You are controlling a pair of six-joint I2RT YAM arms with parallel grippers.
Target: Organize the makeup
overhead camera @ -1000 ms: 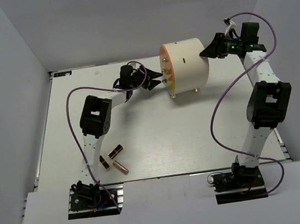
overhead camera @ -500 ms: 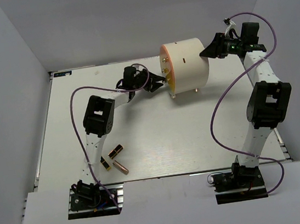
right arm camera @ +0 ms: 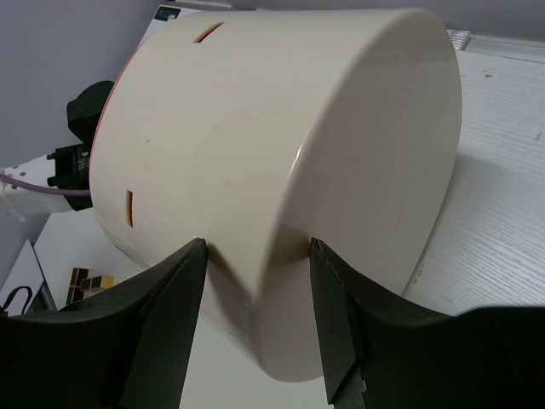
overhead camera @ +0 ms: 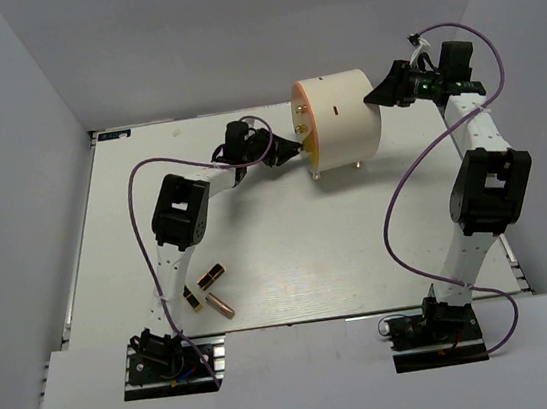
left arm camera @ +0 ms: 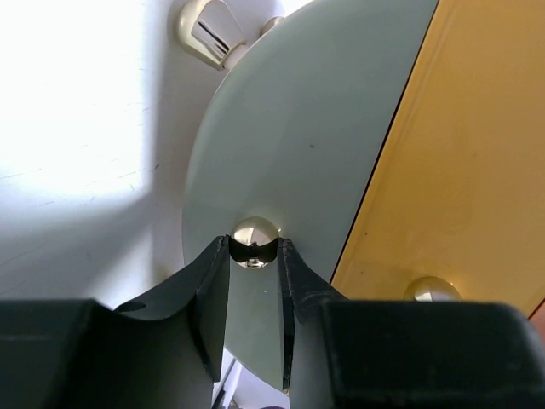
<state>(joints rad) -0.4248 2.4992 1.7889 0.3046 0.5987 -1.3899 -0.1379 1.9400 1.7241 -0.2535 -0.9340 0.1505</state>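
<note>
Pinching a small gold knob point(left arm camera: 255, 241) between its two fingertips, the left gripper point(left arm camera: 255, 256) is sitting at the bottom centre of its wrist view. Its jaws are clenching tightly on the ball. The knob is sticking out of the pale round face of the cream cylinder point(left arm camera: 281, 128), just left of the orange drawer front point(left arm camera: 477, 170), where a second knob point(left arm camera: 434, 290) is showing at the lower right. One of the cylinder's feet point(left arm camera: 209, 30) is peeking in at the upper left.

In the overhead view the left gripper point(overhead camera: 294, 146) is reaching across to the left end of the cream cylinder point(overhead camera: 338, 120), which is lying on its side in the upper middle of the table point(overhead camera: 291, 263). The right gripper point(overhead camera: 373, 99) is meeting the cylinder's opposite end from the upper right.

In the right wrist view the right gripper point(right arm camera: 255, 281) is standing with its fingers point(right arm camera: 162, 324) spread wide. They are straddling the rounded back edge of the cream cylinder point(right arm camera: 281, 128) and holding it steady.

The makeup is lying well apart from both grippers. The lipstick tubes point(overhead camera: 212, 273) are resting on the table in the lower left of the overhead view, near the left arm's base, with the pinkish tube point(overhead camera: 219, 306) lowest of the group.
</note>
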